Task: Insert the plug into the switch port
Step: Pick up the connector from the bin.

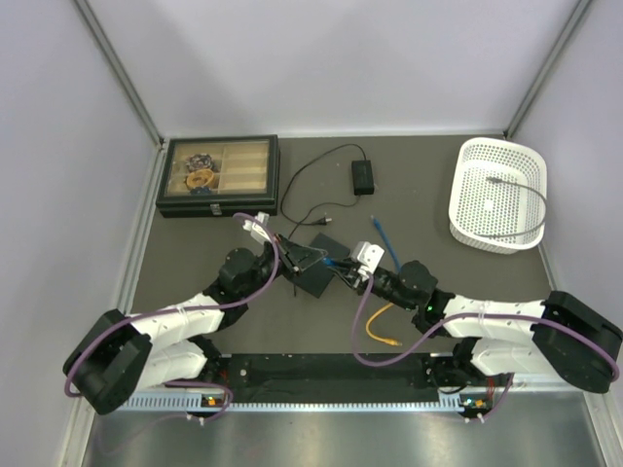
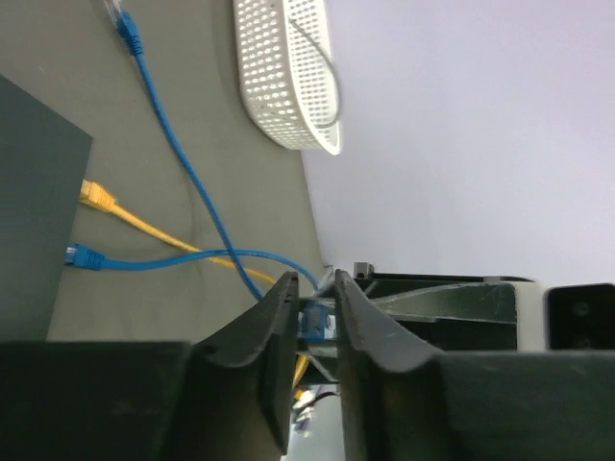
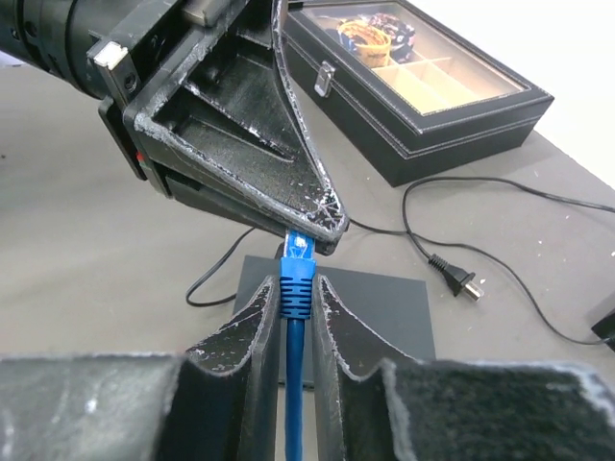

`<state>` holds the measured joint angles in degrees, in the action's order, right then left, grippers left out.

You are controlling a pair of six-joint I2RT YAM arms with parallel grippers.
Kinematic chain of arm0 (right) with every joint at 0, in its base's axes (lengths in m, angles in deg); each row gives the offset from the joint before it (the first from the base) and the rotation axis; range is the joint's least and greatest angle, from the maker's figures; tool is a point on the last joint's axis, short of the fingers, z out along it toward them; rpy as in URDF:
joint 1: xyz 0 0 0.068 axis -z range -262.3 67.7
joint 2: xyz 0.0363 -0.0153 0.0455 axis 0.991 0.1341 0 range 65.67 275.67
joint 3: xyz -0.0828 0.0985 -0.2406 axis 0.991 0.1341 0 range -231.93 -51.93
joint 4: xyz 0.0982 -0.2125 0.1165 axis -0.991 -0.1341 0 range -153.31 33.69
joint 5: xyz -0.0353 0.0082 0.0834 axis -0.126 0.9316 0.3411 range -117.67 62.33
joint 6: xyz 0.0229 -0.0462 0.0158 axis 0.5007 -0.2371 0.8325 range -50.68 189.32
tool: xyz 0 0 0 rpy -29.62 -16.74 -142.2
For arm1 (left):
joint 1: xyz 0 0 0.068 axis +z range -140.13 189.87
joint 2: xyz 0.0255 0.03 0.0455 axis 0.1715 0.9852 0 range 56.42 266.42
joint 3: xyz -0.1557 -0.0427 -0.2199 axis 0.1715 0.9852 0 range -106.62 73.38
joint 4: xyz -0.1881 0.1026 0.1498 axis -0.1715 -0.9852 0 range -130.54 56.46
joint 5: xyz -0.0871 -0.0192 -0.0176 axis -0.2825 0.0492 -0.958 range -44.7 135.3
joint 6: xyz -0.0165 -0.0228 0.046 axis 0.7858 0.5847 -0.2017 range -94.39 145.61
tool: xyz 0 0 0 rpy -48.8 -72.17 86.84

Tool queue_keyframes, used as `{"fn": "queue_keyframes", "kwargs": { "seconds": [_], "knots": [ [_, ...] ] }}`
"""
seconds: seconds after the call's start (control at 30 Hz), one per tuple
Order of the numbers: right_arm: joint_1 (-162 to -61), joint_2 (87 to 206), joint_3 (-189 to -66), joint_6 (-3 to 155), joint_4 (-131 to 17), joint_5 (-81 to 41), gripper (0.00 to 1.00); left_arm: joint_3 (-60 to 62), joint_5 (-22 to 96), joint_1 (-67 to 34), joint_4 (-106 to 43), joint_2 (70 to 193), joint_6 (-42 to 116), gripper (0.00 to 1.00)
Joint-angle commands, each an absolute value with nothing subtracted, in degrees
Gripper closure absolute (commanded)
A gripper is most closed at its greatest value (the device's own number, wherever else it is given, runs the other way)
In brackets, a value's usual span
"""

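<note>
The dark grey switch box point(image 1: 319, 275) lies flat at the table's middle; it also shows in the right wrist view point(image 3: 380, 307) and the left wrist view point(image 2: 34, 202). Both grippers hold one blue plug point(image 3: 297, 252) in the air well above the box. My right gripper point(image 3: 295, 288) is shut on its ribbed boot. My left gripper point(image 2: 315, 288) is shut on its front end point(image 2: 318, 324). A yellow plug point(image 2: 94, 196) and another blue plug point(image 2: 84, 256) sit at the box's edge. The port itself is hidden.
A black compartment case point(image 1: 218, 175) stands at the back left. A black power brick point(image 1: 362, 176) with a thin lead lies behind the box. A white basket point(image 1: 498, 195) sits at the back right. A yellow cable point(image 1: 378, 323) trails by the right arm.
</note>
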<state>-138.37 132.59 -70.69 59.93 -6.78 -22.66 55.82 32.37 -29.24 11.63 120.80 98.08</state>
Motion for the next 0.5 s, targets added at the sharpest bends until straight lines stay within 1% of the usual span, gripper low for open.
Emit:
{"fn": "queue_keyframes", "kwargs": {
  "seconds": [0.0, 0.03, 0.07, 0.13, 0.2, 0.3, 0.37, 0.47],
  "knots": [
    [-139.2, 131.2, -71.8, 61.1, -8.4, -20.8, 1.00, 52.3, 33.3, -29.6, 4.9, 119.5, 89.7, 0.63],
    [-139.2, 130.9, -71.4, 61.1, -9.0, -21.0, 1.00, 51.3, 34.1, -29.6, 2.0, 119.3, 87.6, 0.55],
    [-139.2, 130.5, -70.8, 61.2, -9.8, -21.2, 1.00, 49.8, 34.8, -29.6, -3.0, 118.6, 83.6, 0.40],
    [-139.2, 129.4, -70.2, 61.7, -12.6, -21.8, 1.00, 47.9, 37.7, -29.6, -7.1, 117.7, 79.6, 0.28],
    [-139.2, 128.8, -69.3, 62.5, -14.2, -22.6, 1.00, 46.6, 40.2, -29.6, -13.9, 116.4, 73.9, 0.18],
    [-139.2, 128.7, -67.6, 64.0, -16.1, -23.1, 1.00, 43.8, 44.1, -29.6, -21.8, 115.8, 66.7, 0.13],
    [-139.2, 130.1, -66.8, 65.5, -16.8, -23.4, 1.00, 42.7, 46.4, -29.6, -24.7, 116.4, 61.7, 0.12],
    [-139.3, 133.1, -65.1, 68.1, -14.5, -24.1, 1.00, 41.1, 46.1, -29.6, -26.9, 119.7, 55.9, 0.12]
  ]
}}
